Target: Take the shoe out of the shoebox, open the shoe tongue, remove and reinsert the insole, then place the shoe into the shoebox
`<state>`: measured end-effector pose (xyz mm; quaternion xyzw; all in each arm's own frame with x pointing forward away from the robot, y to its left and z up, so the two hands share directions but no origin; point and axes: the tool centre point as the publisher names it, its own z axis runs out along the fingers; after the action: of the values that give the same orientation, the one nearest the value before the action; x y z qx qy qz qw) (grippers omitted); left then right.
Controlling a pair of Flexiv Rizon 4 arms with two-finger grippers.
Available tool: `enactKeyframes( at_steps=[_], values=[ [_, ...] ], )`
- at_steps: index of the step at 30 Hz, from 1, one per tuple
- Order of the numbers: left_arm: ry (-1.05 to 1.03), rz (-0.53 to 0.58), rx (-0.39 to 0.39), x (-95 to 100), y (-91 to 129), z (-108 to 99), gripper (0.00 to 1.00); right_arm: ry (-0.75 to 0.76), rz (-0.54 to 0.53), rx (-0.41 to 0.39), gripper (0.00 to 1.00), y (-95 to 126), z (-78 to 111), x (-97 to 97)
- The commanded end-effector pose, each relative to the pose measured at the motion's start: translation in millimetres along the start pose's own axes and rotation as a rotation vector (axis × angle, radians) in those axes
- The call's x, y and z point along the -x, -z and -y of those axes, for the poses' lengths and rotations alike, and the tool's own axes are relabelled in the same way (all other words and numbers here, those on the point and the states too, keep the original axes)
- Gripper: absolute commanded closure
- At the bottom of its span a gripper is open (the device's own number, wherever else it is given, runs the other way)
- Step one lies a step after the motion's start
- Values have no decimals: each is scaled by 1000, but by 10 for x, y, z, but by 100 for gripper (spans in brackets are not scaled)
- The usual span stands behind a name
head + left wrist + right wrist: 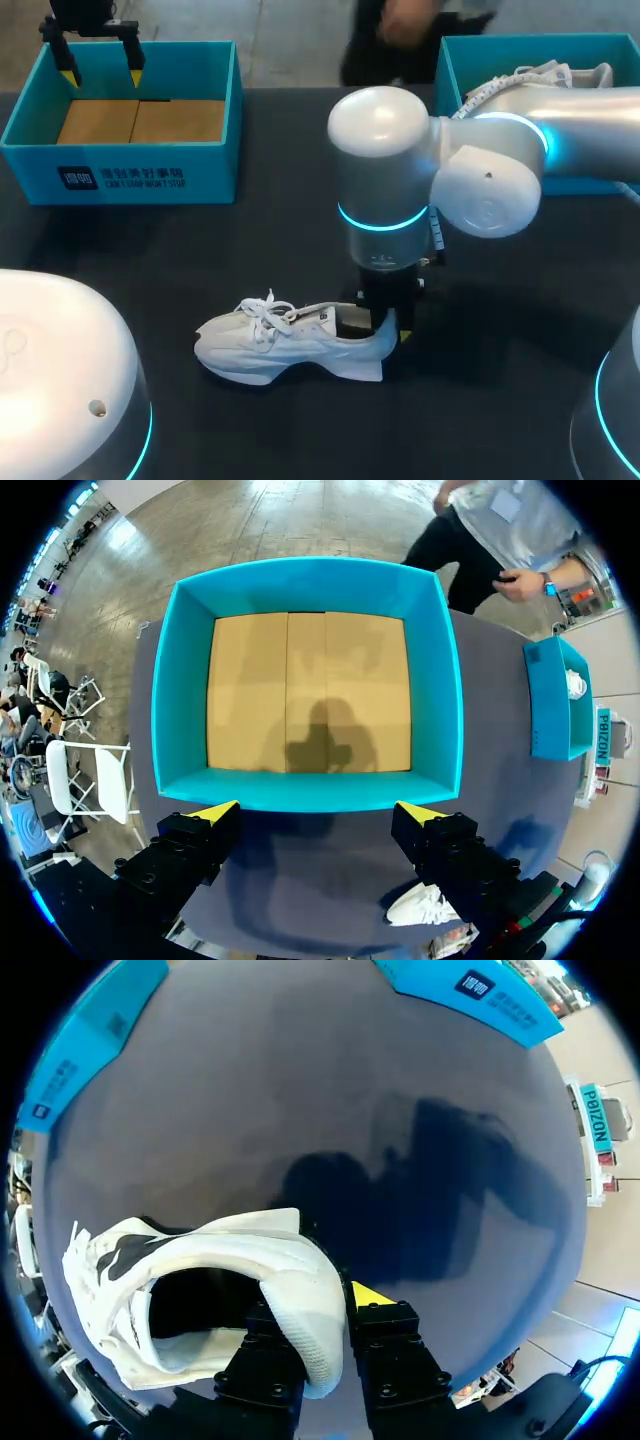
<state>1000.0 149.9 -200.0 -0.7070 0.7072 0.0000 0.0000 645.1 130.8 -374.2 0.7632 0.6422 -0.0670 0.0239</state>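
Our right gripper (322, 1305) is pinching the white sneaker (285, 342) by its heel collar, one finger inside, one outside. The shoe is lying along the surface (520, 330), toe left, heel right. Our left gripper (100, 62) is hovering spread over the empty shoebox (120, 180), far left.

Shoe (290, 345) on table (200, 260) before shoebox (150, 175); right box (455, 70) perhaps occupied

Robot lab: two arms (480, 170), dark table (290, 240).
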Motion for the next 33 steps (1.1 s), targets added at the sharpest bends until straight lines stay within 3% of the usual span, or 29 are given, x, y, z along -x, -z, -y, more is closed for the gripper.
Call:
enactKeyframes(
  at_steps=[1, 10, 12, 19, 20, 22, 33],
  values=[
    [0, 0, 0, 0, 0, 0, 0, -443, 180, 7, 100, -53, 51, -233],
    [0, 0, 0, 0, 0, 0, 0, -478, 198, -1, 97, -56, 51, -204],
    [0, 0, 0, 0, 0, 0, 0, -480, 199, -1, 78, -55, 51, -203],
    [0, 0, 0, 0, 0, 0, 0, -489, 200, -3, 48, -27, 55, -186],
    [0, 0, 0, 0, 0, 0, 0, -490, 197, -3, 25, -5, 61, -182],
    [0, 0, 0, 0, 0, 0, 0, -490, 189, -5, 0, 21, 65, -175],
    [0, 0, 0, 0, 0, 0, 0, -475, 97, -36, 0, 328, 104, -18]
  ],
)
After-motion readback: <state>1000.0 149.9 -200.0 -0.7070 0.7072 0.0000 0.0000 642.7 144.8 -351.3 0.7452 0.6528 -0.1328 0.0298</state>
